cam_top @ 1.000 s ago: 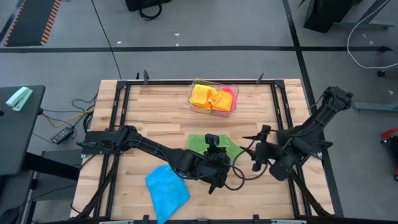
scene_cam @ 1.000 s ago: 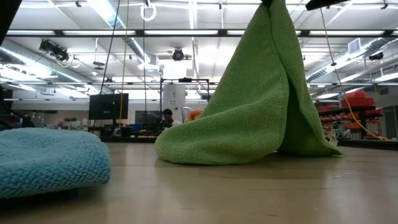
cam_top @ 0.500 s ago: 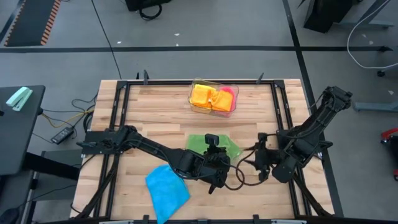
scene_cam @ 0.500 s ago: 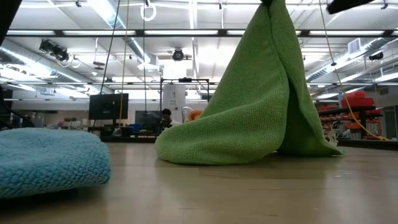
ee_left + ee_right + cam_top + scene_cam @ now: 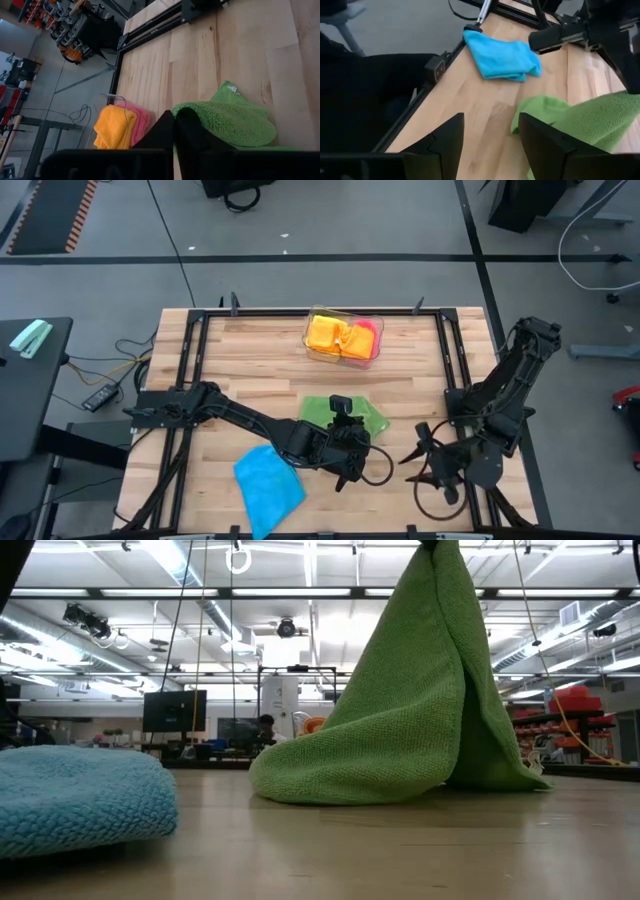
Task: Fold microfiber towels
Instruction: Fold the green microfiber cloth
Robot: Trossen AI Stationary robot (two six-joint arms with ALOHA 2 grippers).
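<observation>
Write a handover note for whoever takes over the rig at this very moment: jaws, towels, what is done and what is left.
Left gripper: jaws shut on the green towel, one part lifted into a peak, the rest on the table near the centre.
Right gripper: jaws open, empty, at the table's near right.
Blue towel: lying flat at the near left edge.
Orange towel and pink towel: in the clear tray at the far edge.
Done: green towel gripped and raised.
Left: finish the green fold; the blue one looks unfolded.
</observation>
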